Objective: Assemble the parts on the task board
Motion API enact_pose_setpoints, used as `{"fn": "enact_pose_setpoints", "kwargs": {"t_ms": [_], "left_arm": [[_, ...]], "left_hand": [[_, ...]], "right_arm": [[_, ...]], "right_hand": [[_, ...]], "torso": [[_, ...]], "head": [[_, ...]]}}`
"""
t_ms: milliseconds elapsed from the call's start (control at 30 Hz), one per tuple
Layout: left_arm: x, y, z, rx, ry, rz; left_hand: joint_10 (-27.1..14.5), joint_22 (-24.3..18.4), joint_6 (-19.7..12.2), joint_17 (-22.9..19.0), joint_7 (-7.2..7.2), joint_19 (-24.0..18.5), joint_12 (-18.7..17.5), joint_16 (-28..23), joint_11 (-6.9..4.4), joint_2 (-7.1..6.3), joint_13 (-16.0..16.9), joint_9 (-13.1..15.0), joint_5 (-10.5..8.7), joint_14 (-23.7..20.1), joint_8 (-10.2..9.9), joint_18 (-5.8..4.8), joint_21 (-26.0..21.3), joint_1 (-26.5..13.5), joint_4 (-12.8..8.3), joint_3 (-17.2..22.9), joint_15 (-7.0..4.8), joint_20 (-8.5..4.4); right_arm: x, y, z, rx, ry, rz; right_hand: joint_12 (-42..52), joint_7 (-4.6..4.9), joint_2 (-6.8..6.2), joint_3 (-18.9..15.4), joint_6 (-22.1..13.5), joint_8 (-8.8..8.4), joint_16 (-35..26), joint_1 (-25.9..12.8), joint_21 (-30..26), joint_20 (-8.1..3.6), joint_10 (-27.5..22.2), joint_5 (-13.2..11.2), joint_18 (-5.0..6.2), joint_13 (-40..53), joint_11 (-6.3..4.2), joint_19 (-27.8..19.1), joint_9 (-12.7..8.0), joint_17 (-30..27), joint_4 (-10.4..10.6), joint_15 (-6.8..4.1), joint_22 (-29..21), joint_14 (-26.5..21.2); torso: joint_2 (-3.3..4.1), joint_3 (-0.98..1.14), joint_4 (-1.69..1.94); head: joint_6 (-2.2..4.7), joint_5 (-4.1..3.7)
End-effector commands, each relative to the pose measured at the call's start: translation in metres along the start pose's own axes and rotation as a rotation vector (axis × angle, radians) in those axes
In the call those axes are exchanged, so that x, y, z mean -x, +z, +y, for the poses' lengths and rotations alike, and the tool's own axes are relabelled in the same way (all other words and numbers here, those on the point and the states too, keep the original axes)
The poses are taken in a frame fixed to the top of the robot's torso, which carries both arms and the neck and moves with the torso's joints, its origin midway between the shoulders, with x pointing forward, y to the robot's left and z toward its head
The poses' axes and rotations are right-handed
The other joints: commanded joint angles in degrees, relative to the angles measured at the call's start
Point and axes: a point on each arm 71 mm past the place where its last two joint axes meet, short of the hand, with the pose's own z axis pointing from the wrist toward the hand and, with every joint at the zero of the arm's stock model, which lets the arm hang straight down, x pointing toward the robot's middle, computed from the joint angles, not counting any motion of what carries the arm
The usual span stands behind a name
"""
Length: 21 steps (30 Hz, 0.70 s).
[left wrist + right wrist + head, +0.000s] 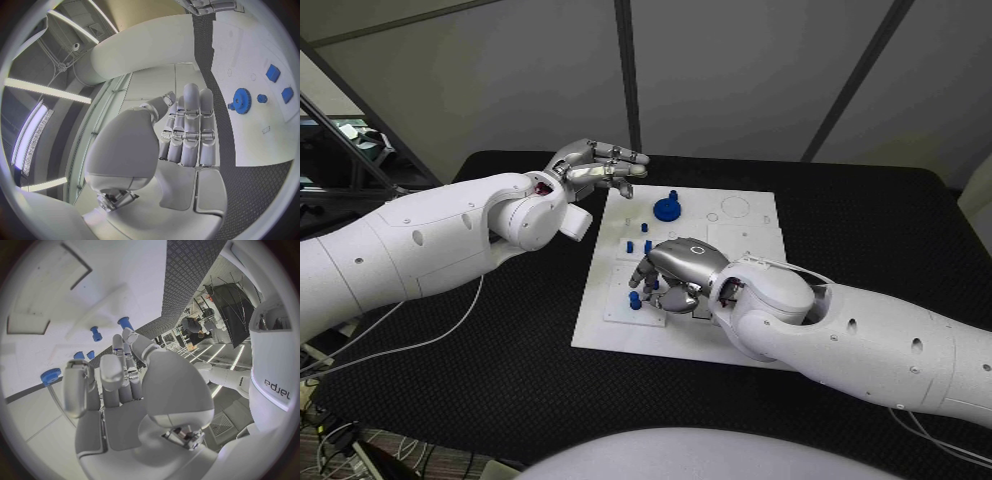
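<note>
Right silver hand (678, 275) curled palm-down over near-left part of flat white task board (747, 235), fingers among small blue pegs (635, 298); grip impossible to tell. Left silver hand (596, 168) empty, fingers together, beyond board's far-left corner. Round blue toothed gear (669, 209) on far side.

I see white task board (747, 235), blue gear (669, 209) & small blue pegs (638, 245) on it, black tabletop (473, 370) w/ fine diamond weave, silver fingers (620, 160), white arms (877, 340)
</note>
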Motion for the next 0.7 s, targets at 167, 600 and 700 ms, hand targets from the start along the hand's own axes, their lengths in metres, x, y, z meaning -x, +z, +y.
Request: {"fn": "enact_pose_setpoints", "kwargs": {"t_ms": [167,600,700], "left_arm": [[0.000,0.000,-0.001,-0.001,-0.005,0.005],[0.000,0.000,-0.001,0.001,-0.005,0.004],[0.001,-0.001,-0.001,0.002,-0.004,0.002]], "left_hand": [[-0.34,-0.05,-0.09,-0.08,0.20,-0.27,-0.04,-0.25,-0.02,0.59,0.07,0.04,-0.16,-0.15,-0.25,-0.66,-0.23,0.18,-0.01,-0.38,0.21,0.29],[-0.35,-0.07,-0.08,-0.11,0.19,-0.23,-0.03,-0.30,-0.03,0.71,0.11,0.05,-0.20,-0.13,-0.26,-0.65,-0.26,0.33,-0.09,-0.33,0.19,0.28],[-0.35,-0.07,-0.08,-0.11,0.19,-0.23,-0.03,-0.30,-0.03,0.71,0.11,0.05,-0.20,-0.13,-0.26,-0.65,-0.26,0.33,-0.09,-0.33,0.19,0.28]], "right_arm": [[0.002,0.002,0.006,0.029,0.011,-0.017],[0.004,-0.003,0.002,0.007,0.007,-0.028],[0.006,-0.009,-0.002,-0.007,-0.003,-0.036]], "right_hand": [[-0.20,0.06,0.49,0.57,0.56,0.22,0.27,0.14,0.42,-0.59,0.57,0.36,-1.10,0.04,-0.14,1.71,0.10,0.19,-0.15,-0.17,5.82,0.10],[-1.03,0.27,0.09,1.20,1.10,0.27,0.21,-0.46,0.25,-0.58,0.34,0.50,-1.05,-0.16,0.19,1.60,0.13,0.00,-0.31,-0.03,5.65,0.00],[-1.27,0.34,-0.18,1.35,1.11,0.21,0.18,-0.63,0.17,-0.53,0.21,0.58,-1.03,-0.23,0.30,1.55,0.10,-0.08,-0.42,0.03,5.58,-0.05]], "torso": [[-0.05,-0.02,-0.02],[-0.05,0.04,0.03],[-0.09,0.04,-0.01]], "head": [[-0.07,0.03],[0.06,-0.04],[0.15,-0.08]]}}
